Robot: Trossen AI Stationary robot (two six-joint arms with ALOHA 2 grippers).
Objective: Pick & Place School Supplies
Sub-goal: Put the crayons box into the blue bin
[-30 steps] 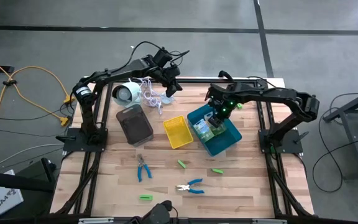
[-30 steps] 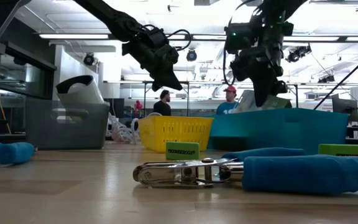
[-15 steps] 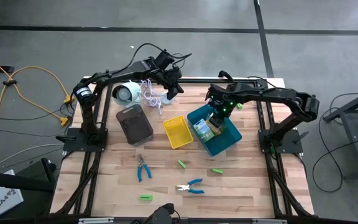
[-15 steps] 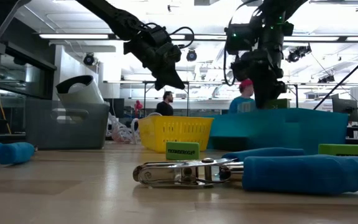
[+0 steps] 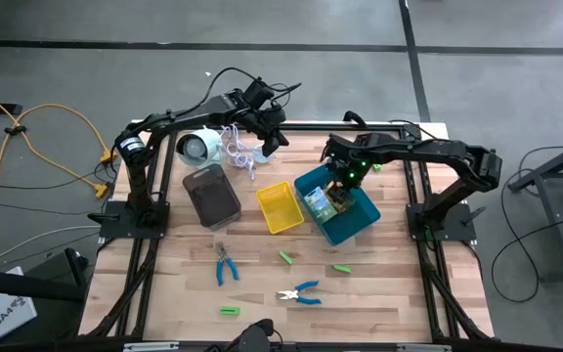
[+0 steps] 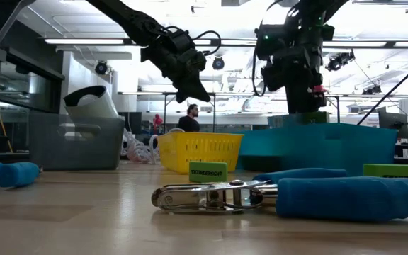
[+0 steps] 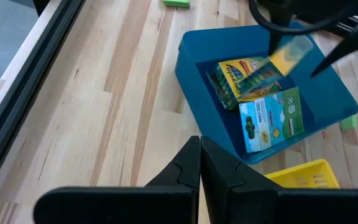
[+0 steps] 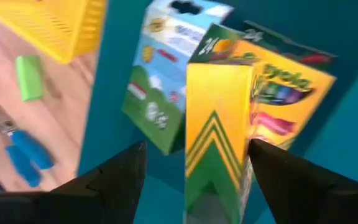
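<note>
My right gripper (image 8: 197,186) hangs open over the blue tray (image 5: 365,227), pointing steeply down. A yellow-and-green crayon box (image 8: 219,143) stands on end between its fingers, with a clear gap to one finger. From the left wrist view this box (image 7: 288,53) shows tilted and blurred above the tray. In the tray lie another crayon box (image 7: 244,78) and a light-blue pack (image 7: 272,118). My left gripper (image 7: 201,162) is shut on nothing, up in the air at the far side (image 5: 270,147). My right gripper stands with one finger (image 8: 278,180) right beside the crayon box's side (image 8: 241,149). I cannot tell whether it touches the box. The other finger is clear of it.
A yellow tray (image 5: 280,207) and a grey tray (image 5: 211,194) stand left of the blue one. A white round device (image 5: 195,147) with its cord lies at the far left. Two blue-handled pliers (image 5: 225,264) (image 5: 301,292) and green blocks (image 5: 285,258) (image 5: 342,268) (image 5: 228,311) lie on the near boards.
My right gripper has opened wide over the blue tray without shifting. The yellow-and-green box between its fingers has sunk lower behind the tray's wall.
</note>
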